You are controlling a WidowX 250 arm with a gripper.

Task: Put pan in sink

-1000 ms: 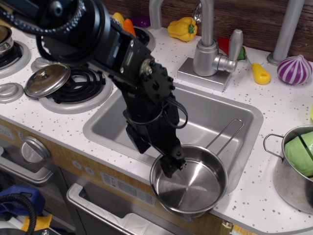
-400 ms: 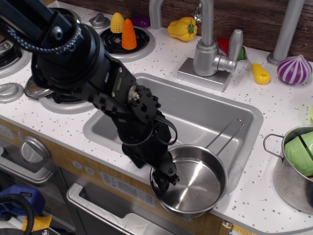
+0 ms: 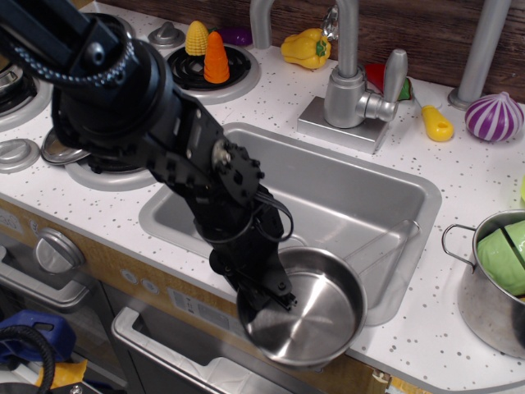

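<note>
The pan [image 3: 316, 312] is a small shiny steel saucepan. It hangs over the front right corner of the sink [image 3: 336, 193] and the counter's front edge, and looks slightly tilted. Its thin wire handle [image 3: 385, 246] points up and right over the basin and is motion-blurred. My black gripper [image 3: 273, 300] is shut on the pan's left rim, with the arm coming down from the upper left across the sink's left half. The drain is hidden.
A grey faucet [image 3: 349, 86] stands behind the sink. A bigger steel pot [image 3: 492, 287] with green items sits at the right edge. A lid [image 3: 51, 148] lies on the stove at left. A toy carrot [image 3: 216, 57], yellow pepper [image 3: 306, 47] and purple onion [image 3: 494, 116] stand along the back.
The pan has shifted left and toward the counter's front edge with my gripper on its rim. The handle has swung and is now blurred. The arm has lowered and moved left.
</note>
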